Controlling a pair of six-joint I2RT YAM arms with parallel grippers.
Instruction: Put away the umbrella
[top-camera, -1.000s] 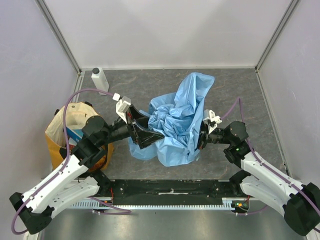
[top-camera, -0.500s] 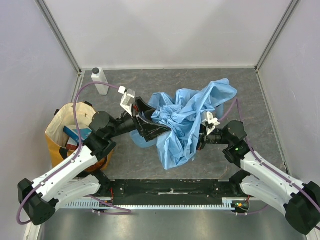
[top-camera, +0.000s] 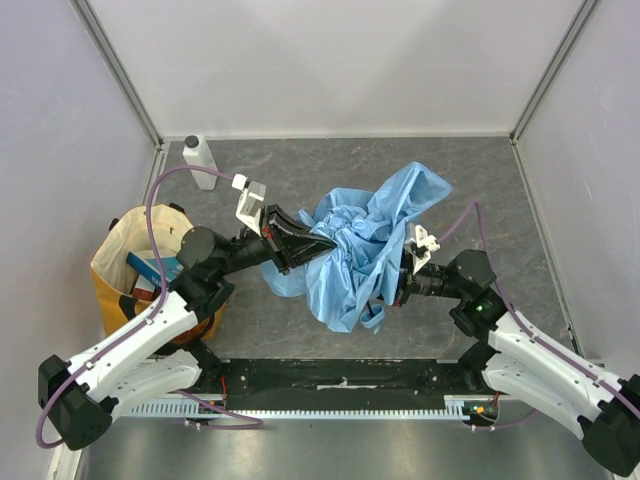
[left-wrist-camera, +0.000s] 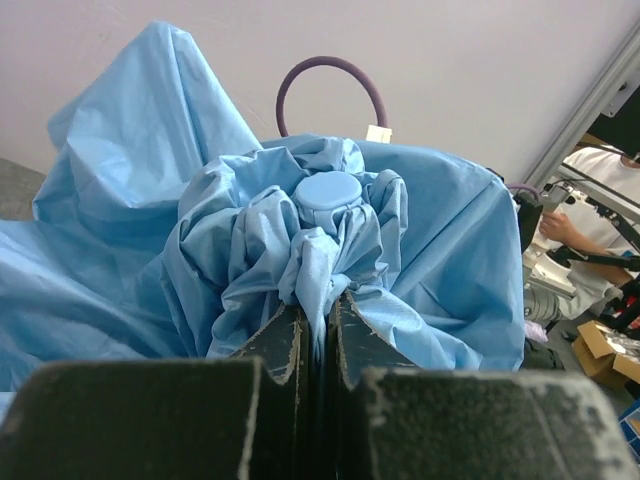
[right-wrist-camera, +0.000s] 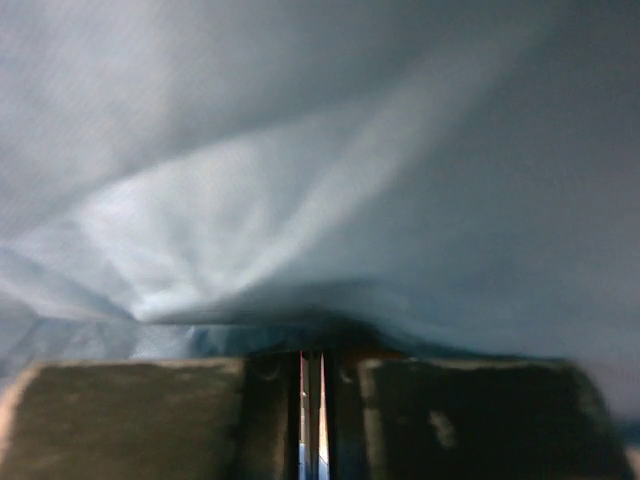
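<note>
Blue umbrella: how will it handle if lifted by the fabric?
Probably floppy: the umbrella canopy lies crumpled in loose folds. Likely light: thin fabric bunches between the left fingers. Lifted there, the rest would probably sag and trail.

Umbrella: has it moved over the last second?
Yes. The top flap of the umbrella swung right, farther from the white bottle.

No text, label, brand or number can be read anywhere.

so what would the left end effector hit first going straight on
The umbrella: its bunched fabric is pinched in the left end effector, and its round cap seems to sit just beyond.
</note>
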